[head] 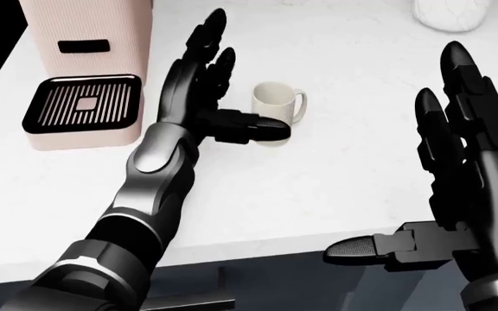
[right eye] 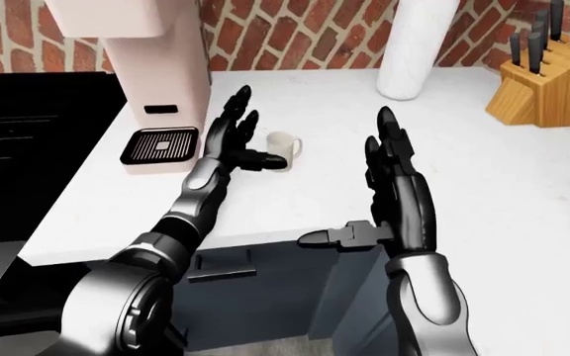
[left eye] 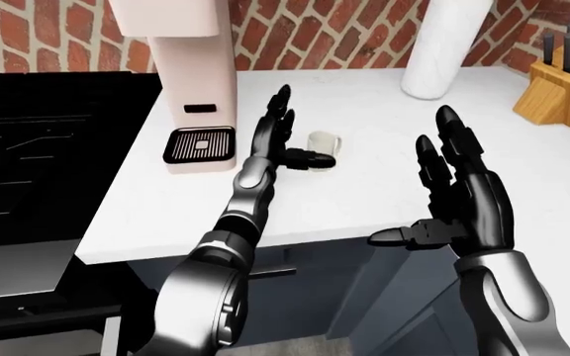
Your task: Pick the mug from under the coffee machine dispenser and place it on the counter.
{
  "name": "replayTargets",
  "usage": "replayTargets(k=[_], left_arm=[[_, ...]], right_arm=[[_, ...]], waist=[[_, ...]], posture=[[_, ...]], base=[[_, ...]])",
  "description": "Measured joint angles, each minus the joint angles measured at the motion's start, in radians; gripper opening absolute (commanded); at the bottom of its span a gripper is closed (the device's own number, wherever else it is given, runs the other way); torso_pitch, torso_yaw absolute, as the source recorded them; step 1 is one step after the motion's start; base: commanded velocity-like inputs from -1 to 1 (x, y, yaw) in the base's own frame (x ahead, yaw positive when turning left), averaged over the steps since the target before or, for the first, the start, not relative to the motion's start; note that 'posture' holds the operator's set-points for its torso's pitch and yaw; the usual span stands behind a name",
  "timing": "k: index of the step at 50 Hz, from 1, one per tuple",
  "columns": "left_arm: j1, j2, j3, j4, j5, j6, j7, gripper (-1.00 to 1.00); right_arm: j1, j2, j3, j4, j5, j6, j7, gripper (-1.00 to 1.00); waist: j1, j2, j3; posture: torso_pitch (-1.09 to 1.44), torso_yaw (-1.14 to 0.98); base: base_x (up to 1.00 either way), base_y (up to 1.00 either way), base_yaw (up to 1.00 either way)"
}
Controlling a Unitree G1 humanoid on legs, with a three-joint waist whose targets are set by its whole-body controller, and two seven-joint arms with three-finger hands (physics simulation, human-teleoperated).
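Observation:
A cream mug [head: 275, 103] stands upright on the white counter [head: 318, 175], to the right of the pink coffee machine [head: 84, 65], its handle to the right. The machine's drip tray [head: 83, 102] is empty. My left hand [head: 223, 97] is open just left of the mug, fingers spread upward, thumb lying across the mug's lower side. My right hand [head: 439, 188] is open at the right of the head view, near the counter's edge, holding nothing.
A white paper-towel roll [left eye: 443, 44] stands at the top by the brick wall. A wooden knife block [left eye: 562, 81] is at the top right. A black stove [left eye: 48, 156] lies left of the counter. Dark cabinets sit below the counter edge.

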Motion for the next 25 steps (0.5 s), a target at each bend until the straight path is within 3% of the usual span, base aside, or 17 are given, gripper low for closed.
replayTargets(k=[25], left_arm=[[-0.049, -0.027, -0.055, -0.101, -0.048, 0.062, -0.007, 1.0]], right_arm=[[-0.007, -0.002, -0.002, -0.006, 0.0, 0.008, -0.001, 1.0]], waist=[[-0.003, -0.007, 0.012]], posture=[[0.0, 0.0]], base=[[0.0, 0.0, 0.0]])
